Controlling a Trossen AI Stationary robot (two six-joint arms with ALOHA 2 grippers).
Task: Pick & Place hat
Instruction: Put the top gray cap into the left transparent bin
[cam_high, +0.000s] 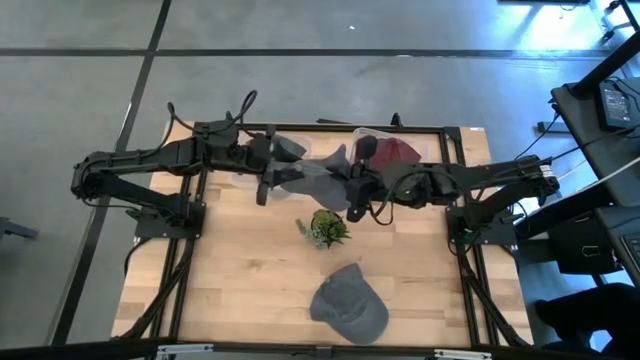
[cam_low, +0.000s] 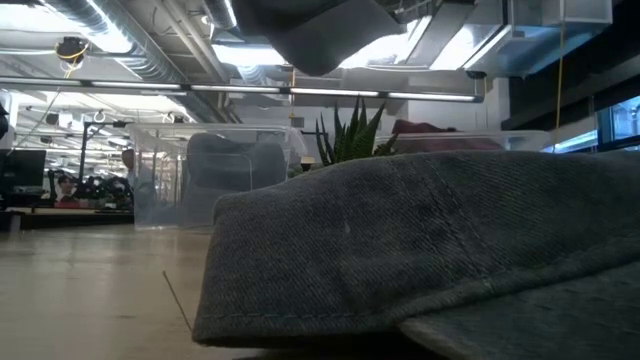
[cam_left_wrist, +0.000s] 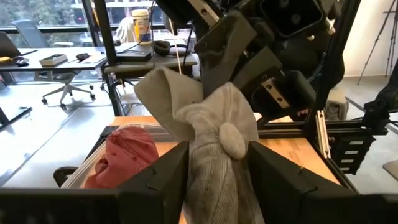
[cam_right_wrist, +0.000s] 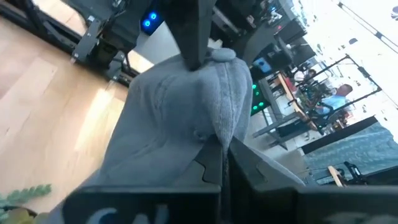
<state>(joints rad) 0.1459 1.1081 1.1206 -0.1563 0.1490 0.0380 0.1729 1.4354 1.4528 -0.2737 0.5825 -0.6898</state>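
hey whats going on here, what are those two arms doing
The right arm holds one grey fabric cap up in the air between the two arms, over the back part of the wooden table. The left end effector is closing on it and the right end effector is shut on it. A second grey cap lies near the table's front edge, a small green potted plant stands mid-table, and a red cap sits in a clear bin at the back.
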